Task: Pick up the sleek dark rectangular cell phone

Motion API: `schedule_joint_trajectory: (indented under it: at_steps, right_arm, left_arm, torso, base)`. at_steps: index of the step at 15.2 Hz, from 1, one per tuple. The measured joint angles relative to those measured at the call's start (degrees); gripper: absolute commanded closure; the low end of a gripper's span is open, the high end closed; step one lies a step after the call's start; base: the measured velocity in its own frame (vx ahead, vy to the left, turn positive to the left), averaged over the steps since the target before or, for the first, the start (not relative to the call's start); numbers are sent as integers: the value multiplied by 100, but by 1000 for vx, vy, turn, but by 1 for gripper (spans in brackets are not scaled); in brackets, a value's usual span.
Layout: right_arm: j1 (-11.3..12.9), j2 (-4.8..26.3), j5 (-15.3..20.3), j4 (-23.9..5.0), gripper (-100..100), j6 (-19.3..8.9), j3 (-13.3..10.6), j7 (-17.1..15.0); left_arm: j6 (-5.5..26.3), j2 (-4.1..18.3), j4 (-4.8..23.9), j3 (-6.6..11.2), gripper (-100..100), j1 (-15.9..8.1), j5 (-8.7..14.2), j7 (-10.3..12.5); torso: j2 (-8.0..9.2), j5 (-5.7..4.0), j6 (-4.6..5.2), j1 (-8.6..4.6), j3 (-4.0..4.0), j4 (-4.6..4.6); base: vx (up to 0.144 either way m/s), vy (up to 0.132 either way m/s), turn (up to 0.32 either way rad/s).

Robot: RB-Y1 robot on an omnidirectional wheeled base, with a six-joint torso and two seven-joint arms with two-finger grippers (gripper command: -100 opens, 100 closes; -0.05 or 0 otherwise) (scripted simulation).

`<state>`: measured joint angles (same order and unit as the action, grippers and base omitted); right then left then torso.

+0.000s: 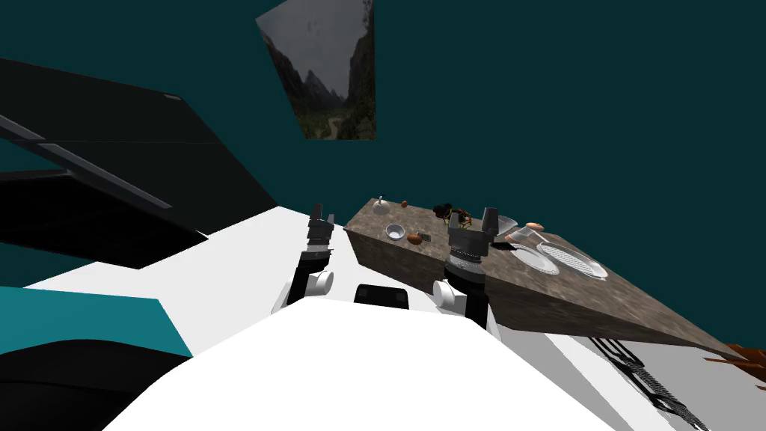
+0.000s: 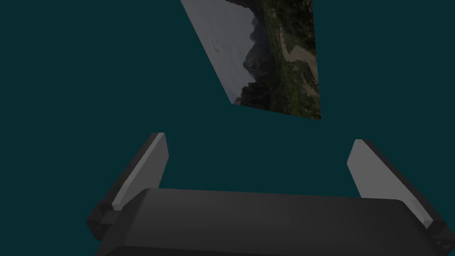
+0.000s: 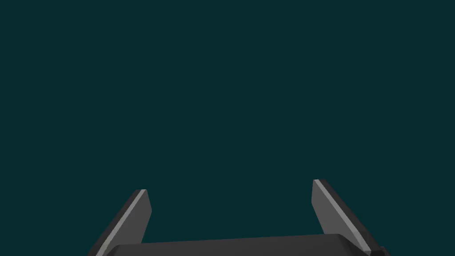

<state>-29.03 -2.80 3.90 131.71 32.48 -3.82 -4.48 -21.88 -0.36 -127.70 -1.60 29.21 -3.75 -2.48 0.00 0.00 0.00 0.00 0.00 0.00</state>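
A small dark rectangular cell phone (image 1: pixel 426 237) lies flat near the front edge of the brown mottled table (image 1: pixel 479 288), beside a round brown object (image 1: pixel 414 239). My right gripper (image 1: pixel 490 217) is raised in front of the table, to the right of the phone and apart from it. Its fingers stand open with nothing between them in the right wrist view (image 3: pixel 231 191). My left gripper (image 1: pixel 322 213) is held up left of the table's corner, and it is open and empty in the left wrist view (image 2: pixel 257 151).
The table also bears a white bowl (image 1: pixel 395 231), a dark leafy clump (image 1: pixel 449 213), a clear glass (image 1: pixel 527 236) and two round mesh trays (image 1: pixel 572 258). White floor (image 1: pixel 224 262) spreads to the left. A dark cabinet (image 1: pixel 112 164) stands at far left.
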Motion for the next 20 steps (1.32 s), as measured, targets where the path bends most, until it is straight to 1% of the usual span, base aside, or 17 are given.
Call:
schedule_joint_trajectory:
  at_steps: [8,11,13,17,20]
  right_arm:
    - [-41,973,89,-111,-100,10,54,65]
    - [-39,1322,136,-181,-100,1,83,101]
    - [-83,1558,172,-239,-100,33,103,126]
    - [-86,2010,262,-356,-100,-2,151,186]
    - [-146,2396,345,-431,-100,-35,206,231]
  left_arm:
    - [0,0,0,0,0,-1,0,0]
    - [0,0,0,0,0,0,0,0]
    - [0,0,0,0,0,-1,0,0]
    - [0,0,0,0,0,-1,0,0]
    - [0,1,0,0,0,-1,0,0]
  torso:
    - [14,-4,-1,-20,8,3]
    - [14,-4,0,-19,8,3]
    - [15,-4,-1,-19,8,3]
    - [14,-4,-2,-20,8,3]
    - [18,-5,-2,-26,10,4]
  base:
    - [-26,-32,88]
    - [-35,-35,84]
    - [-38,-35,131]
    - [-37,-36,111]
    - [-44,-48,134]
